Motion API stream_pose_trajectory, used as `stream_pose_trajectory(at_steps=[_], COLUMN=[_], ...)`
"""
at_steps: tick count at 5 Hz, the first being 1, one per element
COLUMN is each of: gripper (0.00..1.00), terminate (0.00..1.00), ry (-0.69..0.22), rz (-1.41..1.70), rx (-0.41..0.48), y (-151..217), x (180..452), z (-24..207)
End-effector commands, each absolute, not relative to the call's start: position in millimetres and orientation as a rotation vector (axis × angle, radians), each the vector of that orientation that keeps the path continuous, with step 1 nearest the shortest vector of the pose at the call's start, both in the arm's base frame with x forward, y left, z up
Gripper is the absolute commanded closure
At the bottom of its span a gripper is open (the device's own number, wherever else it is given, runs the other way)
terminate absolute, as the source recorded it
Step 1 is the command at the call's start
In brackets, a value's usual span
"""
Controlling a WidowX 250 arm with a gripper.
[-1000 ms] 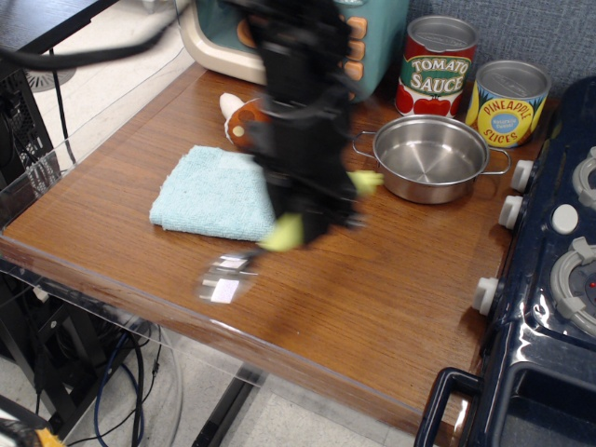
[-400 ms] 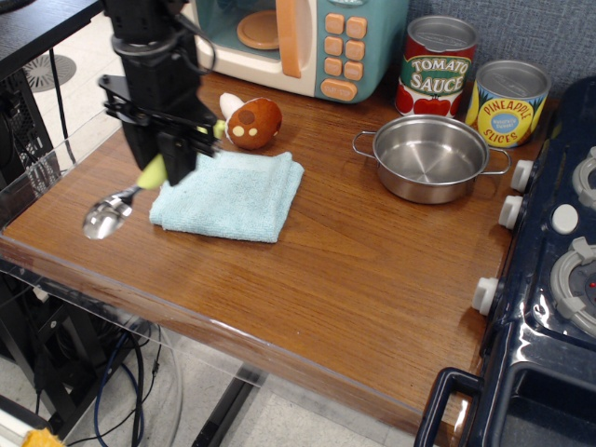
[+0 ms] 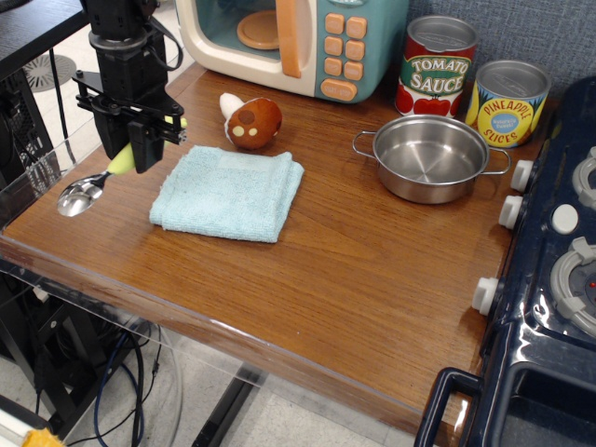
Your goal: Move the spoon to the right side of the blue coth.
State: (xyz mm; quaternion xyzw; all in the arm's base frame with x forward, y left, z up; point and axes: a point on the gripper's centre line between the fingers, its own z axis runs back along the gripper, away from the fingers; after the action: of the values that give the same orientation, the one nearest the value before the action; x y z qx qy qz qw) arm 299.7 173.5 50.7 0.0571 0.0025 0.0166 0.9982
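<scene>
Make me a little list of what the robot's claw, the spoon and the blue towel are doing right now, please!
gripper: shut on the spoon's yellow handle, above the left end of the table
spoon: held in the air, tilted, metal bowl lowest and pointing left
blue cloth: folded, lying flat on the wooden table
spoon versus cloth: spoon is left of the cloth, not touching it
right of the cloth: bare wood, then the steel pot
behind the cloth: brown toy mushroom
</scene>
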Motion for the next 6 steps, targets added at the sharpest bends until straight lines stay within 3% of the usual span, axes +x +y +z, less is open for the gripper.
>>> stream_pose_trajectory(at_steps=[1,3,4,6], gripper=[1.00,1.00,0.00,0.00], terminate=[0.00,0.00,0.00,0.00], ry=[0.002,0.045,0.061,0.043], rz=[0.040,0.013,0.026,0.032], rx=[0.159,0.156,0.160,0.183], y=[203,206,205,200], x=[307,312,311,306], z=[48,26,32,50])
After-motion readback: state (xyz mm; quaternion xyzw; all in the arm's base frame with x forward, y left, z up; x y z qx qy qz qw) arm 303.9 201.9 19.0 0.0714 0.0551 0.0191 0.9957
